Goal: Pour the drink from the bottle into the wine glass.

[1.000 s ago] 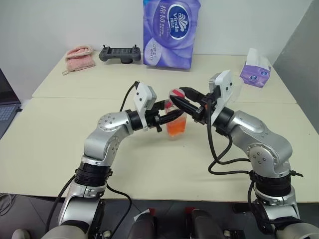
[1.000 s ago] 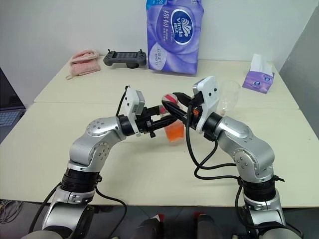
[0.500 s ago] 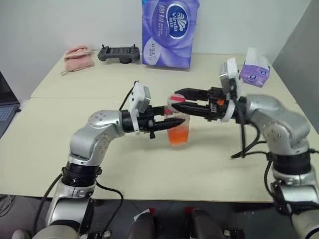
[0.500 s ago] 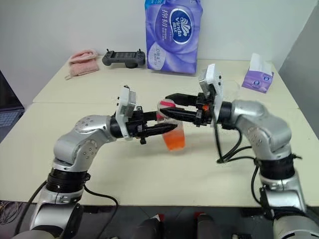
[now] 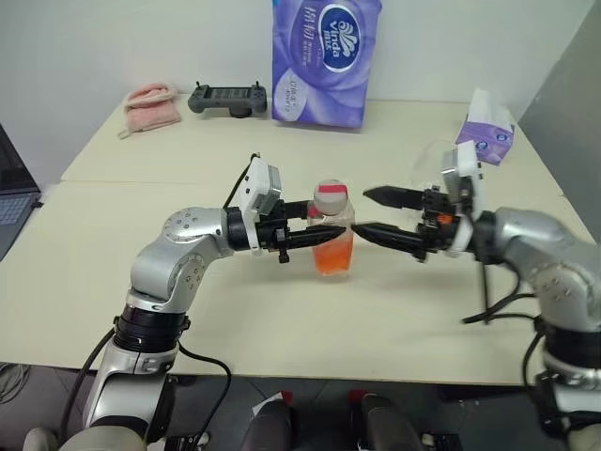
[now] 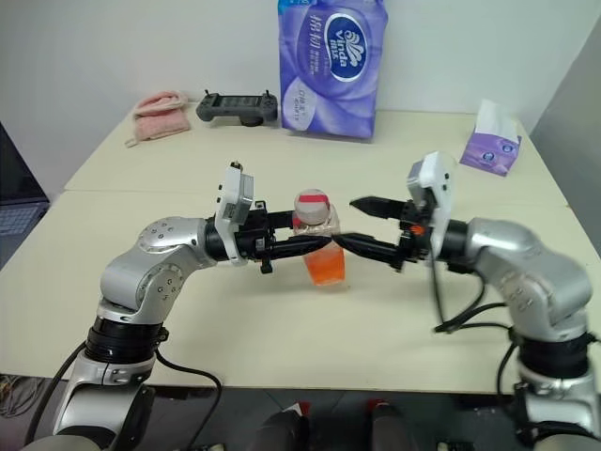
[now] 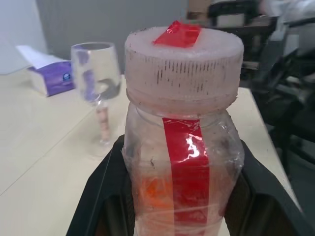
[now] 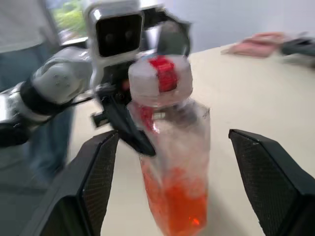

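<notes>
The bottle [image 5: 332,231] stands upright on the counter [image 5: 141,282], near the middle of it, and your left gripper [image 5: 324,234] has its jaws closed on the body of the bottle, below the cap [image 7: 183,64]. The cap is on, with a red strip across its top. The drink [image 6: 325,267] fills only the lower part of the bottle. Your right gripper [image 5: 366,212] is just beside the bottle on the other side, with its jaws standing wide apart and holding nothing; 1 finger is toward the back and 1 toward the front, at about the same height, and neither touches the bottle.

The wine glass [image 7: 97,91] stands upright and empty on the counter, behind the right arm and well apart from the bottle, near the purple tissue box [image 5: 485,130].

I judge that the step in hand is to open the cap, because nothing can be poured before that. To do it well, bring the right jaws level around the cap so that the 2 fingers [image 8: 97,172] meet the ribbed side of it evenly, not the shoulder of the bottle. Close firmly before you turn. Keep the left grip steady and low, because the plastic wall is thin and may give under pressure, and then the bottle could twist in the jaws. Hold the bottle vertical during the turning, so no drink can spill when the cap comes loose.
</notes>
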Controlling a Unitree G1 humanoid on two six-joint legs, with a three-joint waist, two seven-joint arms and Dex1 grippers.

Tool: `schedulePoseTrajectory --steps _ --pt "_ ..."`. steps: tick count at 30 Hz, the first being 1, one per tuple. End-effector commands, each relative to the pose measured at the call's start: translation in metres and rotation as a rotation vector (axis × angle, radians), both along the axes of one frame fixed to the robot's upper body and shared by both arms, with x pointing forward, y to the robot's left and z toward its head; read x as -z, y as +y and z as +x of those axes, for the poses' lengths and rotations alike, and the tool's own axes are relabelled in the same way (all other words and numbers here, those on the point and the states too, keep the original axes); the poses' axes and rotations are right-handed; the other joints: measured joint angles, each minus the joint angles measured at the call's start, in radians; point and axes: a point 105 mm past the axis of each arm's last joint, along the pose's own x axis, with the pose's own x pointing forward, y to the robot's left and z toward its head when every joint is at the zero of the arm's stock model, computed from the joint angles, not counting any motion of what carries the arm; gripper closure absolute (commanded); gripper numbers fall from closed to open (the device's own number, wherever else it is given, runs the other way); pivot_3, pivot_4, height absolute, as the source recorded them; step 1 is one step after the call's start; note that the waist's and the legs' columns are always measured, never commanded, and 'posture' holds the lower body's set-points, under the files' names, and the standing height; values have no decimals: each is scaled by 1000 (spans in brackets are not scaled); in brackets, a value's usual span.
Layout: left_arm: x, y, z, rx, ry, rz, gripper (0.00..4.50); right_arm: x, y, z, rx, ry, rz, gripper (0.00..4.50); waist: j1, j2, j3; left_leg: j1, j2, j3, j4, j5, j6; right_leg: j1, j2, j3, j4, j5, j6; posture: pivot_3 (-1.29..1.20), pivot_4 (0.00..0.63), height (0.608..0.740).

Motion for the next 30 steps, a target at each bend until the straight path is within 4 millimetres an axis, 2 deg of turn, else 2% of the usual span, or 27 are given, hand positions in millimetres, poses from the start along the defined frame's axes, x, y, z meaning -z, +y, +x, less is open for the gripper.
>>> schedulePoseTrajectory --steps 1,8,15,25,30 --pt "-12 0 1 -16 -69 -32 2690 -22 9 -14 80 -112 56 715 0 0 0 0 0 0 0 1 -1 0 0 0 0 0 0 0 150 740" --pt "-11 -3 4 -8 -68 -29 2690 -25 19 -15 117 -123 72 715 -4 0 0 1 0 -1 0 2 -1 1 1 -2 1 1 -1 0 150 740" --pt "-14 -7 6 6 -72 -31 2690 -10 26 -11 101 -98 3 715 -7 0 0 1 0 -1 0 2 -1 0 1 -1 0 1 -1 0 150 740" --pt "-12 -7 4 3 -63 -26 2690 -22 30 0 119 -115 60 715 -8 0 0 1 0 -1 0 2 -1 0 1 -2 1 1 -1 0 150 740" --pt "-12 -4 6 -15 -54 -32 2690 -17 34 1 105 -93 58 715 -8 0 0 1 0 -1 0 2 -1 0 1 -1 0 1 -1 0 150 740"
